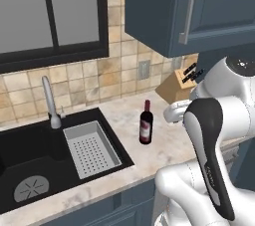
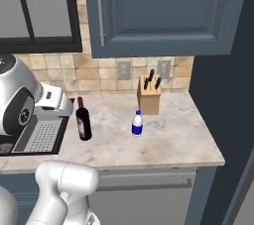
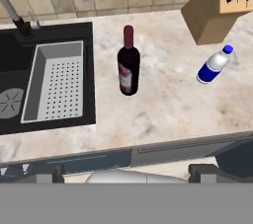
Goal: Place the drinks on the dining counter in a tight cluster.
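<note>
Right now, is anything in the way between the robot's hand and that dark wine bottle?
Nothing visible. In the hand view the wine bottle stands upright straight ahead on bare marble counter. The sink lies off to one side, the small water bottle and knife block to the other.

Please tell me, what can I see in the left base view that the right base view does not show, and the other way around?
Left base view alone: the faucet and the black basin of the sink.

Right base view alone: the small blue-labelled water bottle and a second wall outlet.

Both: the wine bottle upright on the marble counter, the knife block, the perforated drain tray, the tiled backsplash, the window, the blue wall cabinet and the robot's arm.
</note>
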Tool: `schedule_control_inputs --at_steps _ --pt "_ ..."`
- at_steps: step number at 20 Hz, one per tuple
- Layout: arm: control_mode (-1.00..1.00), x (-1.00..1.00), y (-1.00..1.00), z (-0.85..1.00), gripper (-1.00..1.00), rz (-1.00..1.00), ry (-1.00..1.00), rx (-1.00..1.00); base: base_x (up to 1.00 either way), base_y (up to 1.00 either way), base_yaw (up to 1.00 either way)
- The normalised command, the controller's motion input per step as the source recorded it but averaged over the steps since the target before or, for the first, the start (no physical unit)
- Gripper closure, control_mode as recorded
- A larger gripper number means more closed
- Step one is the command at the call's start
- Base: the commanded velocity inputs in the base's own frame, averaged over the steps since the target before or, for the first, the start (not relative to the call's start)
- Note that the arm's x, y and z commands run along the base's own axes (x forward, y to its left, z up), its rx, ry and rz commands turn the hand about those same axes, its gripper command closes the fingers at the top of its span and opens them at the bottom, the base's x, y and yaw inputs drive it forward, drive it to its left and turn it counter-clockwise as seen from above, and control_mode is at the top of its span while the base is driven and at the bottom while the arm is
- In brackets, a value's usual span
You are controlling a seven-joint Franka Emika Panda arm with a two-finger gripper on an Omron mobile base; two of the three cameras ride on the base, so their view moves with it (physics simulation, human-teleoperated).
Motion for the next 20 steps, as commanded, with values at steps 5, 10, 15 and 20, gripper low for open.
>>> schedule_control_inputs --at_steps 5,10,15,20 --pt "1.00 0.00 0.00 0.00 -1.00 0.00 0.00 0.00 0.04 0.00 0.00" --pt "-1.00 0.22 0.00 0.00 -1.00 0.00 0.05 0.00 0.00 0.00 0.00" --pt "-1.00 0.66 0.00 0.00 -1.00 0.07 0.19 0.00 0.00 0.00 0.00" --pt "-1.00 0.28 0.00 0.00 -1.00 0.02 0.05 0.00 0.00 0.00 0.00"
